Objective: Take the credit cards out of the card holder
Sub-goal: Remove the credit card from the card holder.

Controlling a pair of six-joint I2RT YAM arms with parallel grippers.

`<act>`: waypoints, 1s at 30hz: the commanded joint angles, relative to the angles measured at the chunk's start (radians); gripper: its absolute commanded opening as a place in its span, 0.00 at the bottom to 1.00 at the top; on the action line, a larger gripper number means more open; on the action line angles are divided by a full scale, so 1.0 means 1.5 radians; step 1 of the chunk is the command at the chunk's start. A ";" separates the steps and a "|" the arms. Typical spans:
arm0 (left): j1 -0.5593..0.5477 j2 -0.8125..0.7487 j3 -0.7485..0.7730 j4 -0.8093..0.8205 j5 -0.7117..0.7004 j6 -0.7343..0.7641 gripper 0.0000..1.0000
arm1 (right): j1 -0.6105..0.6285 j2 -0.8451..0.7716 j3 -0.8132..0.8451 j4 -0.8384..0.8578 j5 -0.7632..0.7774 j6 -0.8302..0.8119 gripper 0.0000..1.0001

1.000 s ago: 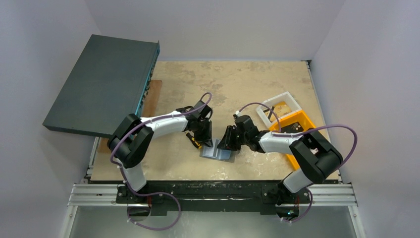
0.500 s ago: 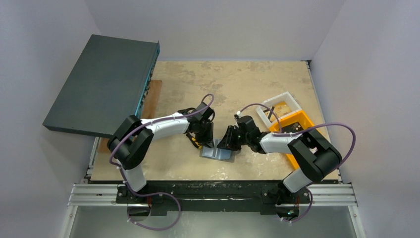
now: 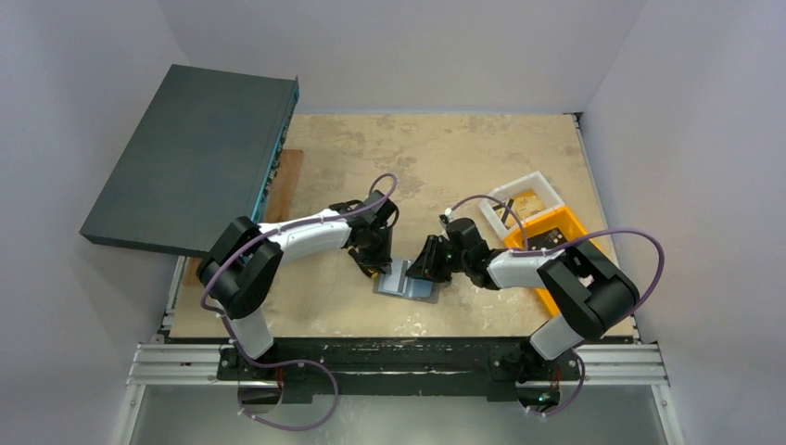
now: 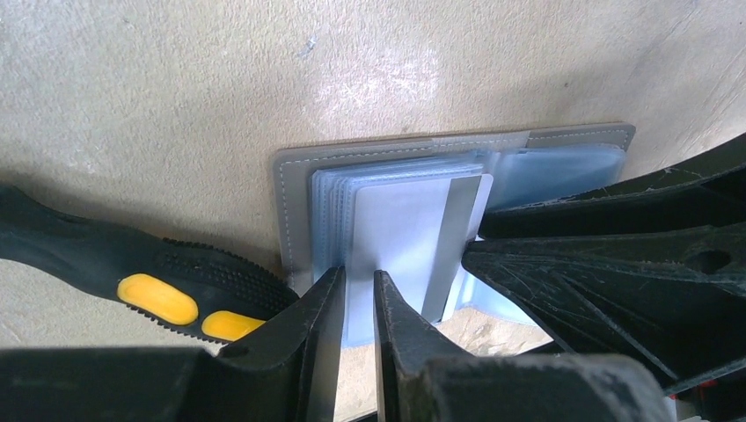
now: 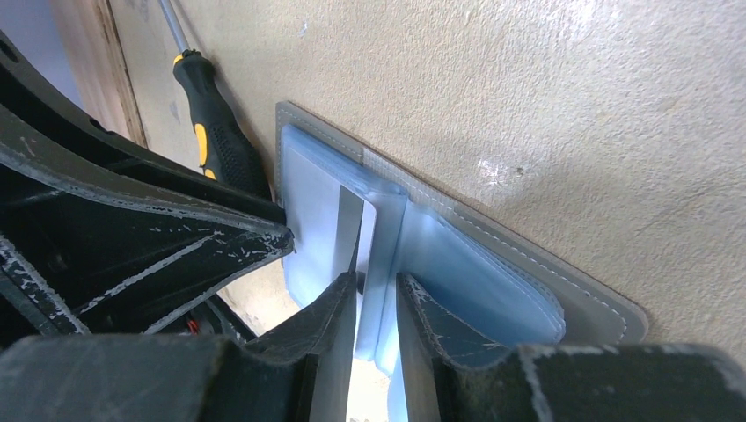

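The grey card holder [image 3: 409, 284] lies open on the table between both arms, its pale blue sleeves [image 4: 330, 198] fanned out. A pale credit card [image 4: 400, 233] with a grey stripe lies on top of the left sleeves. My left gripper [image 4: 359, 274] has its jaws nearly together at the card's near edge, and a strip of card shows in the gap. Whether it pinches the card I cannot tell. My right gripper [image 5: 376, 280] is shut on an upright fold of sleeves [image 5: 387, 237] at the holder's middle. In the top view, the left gripper [image 3: 378, 263] and right gripper [image 3: 427, 270] almost face each other.
A black and yellow screwdriver [image 4: 158, 283] lies right beside the holder's left edge, under my left fingers. A large dark flat box [image 3: 190, 158] and a wooden board [image 3: 285, 185] sit at the back left. A white bin [image 3: 528, 199] and an orange bin [image 3: 556, 239] stand at the right.
My left gripper has shifted slightly back and left, uncovering more of the holder's pale inside. The right gripper has barely moved and the holder stays in place.
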 commanded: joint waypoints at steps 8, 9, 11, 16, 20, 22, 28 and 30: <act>-0.020 0.030 0.023 0.024 0.029 -0.001 0.14 | -0.002 0.012 -0.033 0.023 -0.003 0.004 0.26; -0.023 0.032 0.025 0.025 0.032 -0.004 0.14 | -0.002 0.016 -0.034 0.029 -0.006 0.005 0.26; -0.027 0.038 0.027 0.029 0.038 -0.009 0.13 | -0.002 0.023 -0.036 0.040 -0.014 0.010 0.26; -0.029 0.050 0.026 0.030 0.037 -0.023 0.08 | -0.003 0.023 -0.040 0.046 -0.017 0.013 0.21; -0.028 0.057 0.028 0.005 0.011 -0.036 0.00 | -0.008 0.016 -0.047 0.044 -0.016 0.012 0.19; -0.027 0.061 0.027 -0.002 0.001 -0.040 0.00 | -0.013 0.009 -0.053 0.048 -0.018 0.013 0.20; -0.022 0.072 0.017 -0.010 -0.012 -0.054 0.00 | -0.035 0.005 -0.083 0.101 -0.050 0.032 0.22; -0.022 0.072 0.013 -0.010 -0.017 -0.058 0.00 | -0.042 0.012 -0.094 0.123 -0.064 0.039 0.21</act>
